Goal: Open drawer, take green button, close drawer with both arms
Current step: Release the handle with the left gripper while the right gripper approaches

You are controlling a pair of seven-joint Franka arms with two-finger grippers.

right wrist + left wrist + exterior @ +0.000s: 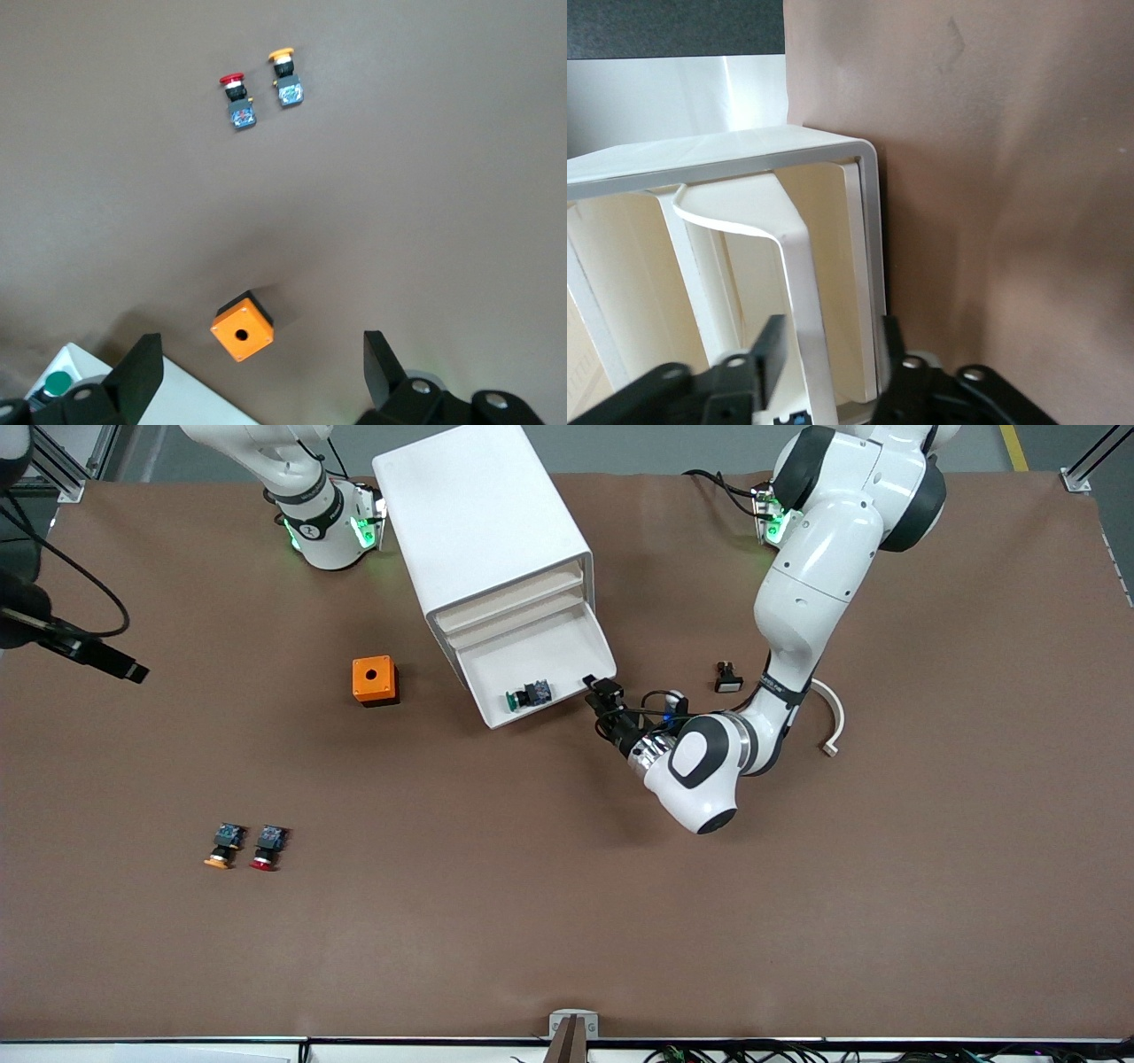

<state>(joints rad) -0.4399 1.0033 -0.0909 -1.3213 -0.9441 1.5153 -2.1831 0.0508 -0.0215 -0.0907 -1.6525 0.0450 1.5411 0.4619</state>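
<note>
Right arm (306, 500): base and gripper in front view, links between partly cut off at top-left; its gripper (257, 372) shows just two fingertips at the right wrist view's edge, wide apart. Button (56, 384): only green cap visible there, body cut off by frame. Cabinet (744, 150) in left wrist view: cropped, drawer (793, 266) front seen only in part. Left gripper (605, 701): fingertips on either side of the drawer's edge. Upper drawers' contents hidden.
</note>
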